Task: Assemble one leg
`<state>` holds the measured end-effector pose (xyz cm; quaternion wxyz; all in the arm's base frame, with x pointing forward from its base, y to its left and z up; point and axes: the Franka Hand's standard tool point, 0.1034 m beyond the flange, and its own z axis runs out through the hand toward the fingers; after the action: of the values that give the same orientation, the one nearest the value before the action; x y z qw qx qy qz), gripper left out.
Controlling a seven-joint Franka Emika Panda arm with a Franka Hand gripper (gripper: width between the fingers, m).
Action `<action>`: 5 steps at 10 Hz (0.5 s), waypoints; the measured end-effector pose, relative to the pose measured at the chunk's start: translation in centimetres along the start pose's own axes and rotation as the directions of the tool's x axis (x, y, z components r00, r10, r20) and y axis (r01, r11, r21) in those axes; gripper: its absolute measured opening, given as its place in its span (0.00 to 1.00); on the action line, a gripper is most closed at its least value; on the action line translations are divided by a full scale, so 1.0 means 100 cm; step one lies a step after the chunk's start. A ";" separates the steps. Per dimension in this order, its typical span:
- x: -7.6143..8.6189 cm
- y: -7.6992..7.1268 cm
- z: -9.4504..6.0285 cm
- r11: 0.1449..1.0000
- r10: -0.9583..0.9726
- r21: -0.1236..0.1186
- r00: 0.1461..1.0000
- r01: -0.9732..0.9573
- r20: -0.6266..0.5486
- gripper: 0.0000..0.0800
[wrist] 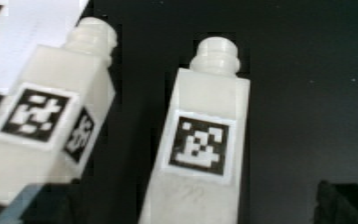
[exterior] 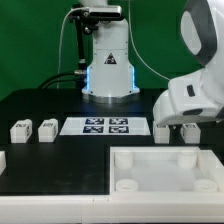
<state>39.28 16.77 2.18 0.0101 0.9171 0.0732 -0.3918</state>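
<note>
In the wrist view two legs lie side by side on the black table, each a white block with a round peg end and a black-and-white tag: one leg [wrist: 208, 130] in the middle, the other leg [wrist: 51, 110] beside it. My gripper [wrist: 194, 205] is open. Its dark fingers [wrist: 357, 200] show at the frame's edges on either side of the middle leg, not touching it. In the exterior view my gripper [exterior: 177, 126] hangs low at the right, over these two legs [exterior: 165, 129]. Two more legs [exterior: 20, 130] [exterior: 46, 129] stand at the left.
The marker board [exterior: 105, 126] lies mid-table, its corner also in the wrist view [wrist: 16, 30]. A large white tray-like piece with round corner sockets [exterior: 165, 152] fills the front right. Another white part [exterior: 2, 160] sits at the left edge. The robot base [exterior: 108, 70] stands behind.
</note>
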 end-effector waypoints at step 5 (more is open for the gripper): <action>0.001 -0.012 0.018 0.999 0.048 0.016 0.995 -0.050 0.093 0.80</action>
<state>37.92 17.82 0.92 0.0147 0.8995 0.0466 -0.4341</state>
